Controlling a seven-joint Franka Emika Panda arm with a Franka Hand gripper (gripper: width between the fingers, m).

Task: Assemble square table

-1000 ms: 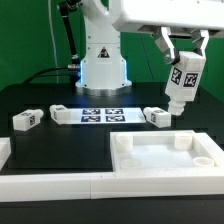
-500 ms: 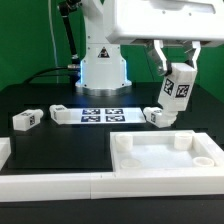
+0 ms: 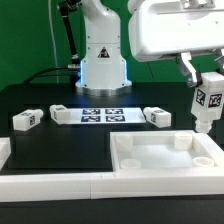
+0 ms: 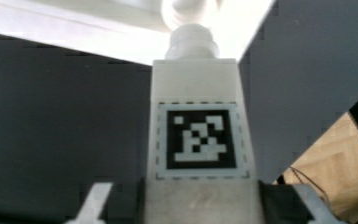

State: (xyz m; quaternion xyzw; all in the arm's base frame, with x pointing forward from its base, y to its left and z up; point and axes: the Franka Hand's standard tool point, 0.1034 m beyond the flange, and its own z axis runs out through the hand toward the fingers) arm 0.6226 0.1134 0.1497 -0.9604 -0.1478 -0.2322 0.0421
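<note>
My gripper (image 3: 204,80) is shut on a white block leg (image 3: 209,103) with a black-and-white tag. It holds the leg upright above the near right corner of the white square tray top (image 3: 165,158). In the wrist view the leg (image 4: 201,120) fills the middle, tag facing the camera, its screw tip pointing down toward the tray corner, with the fingers (image 4: 98,203) against its sides. Three other legs lie on the black table: one at the exterior view's left (image 3: 26,120), one beside the marker board's left end (image 3: 60,112), one at its right end (image 3: 157,117).
The marker board (image 3: 102,115) lies flat in front of the robot base (image 3: 102,65). Long white border bars (image 3: 60,184) run along the table's front edge, with a short piece at the exterior view's left (image 3: 4,152).
The gripper has carried the leg toward the exterior view's right and a little lower, from above the right-hand loose leg to over the tray's near right corner.
</note>
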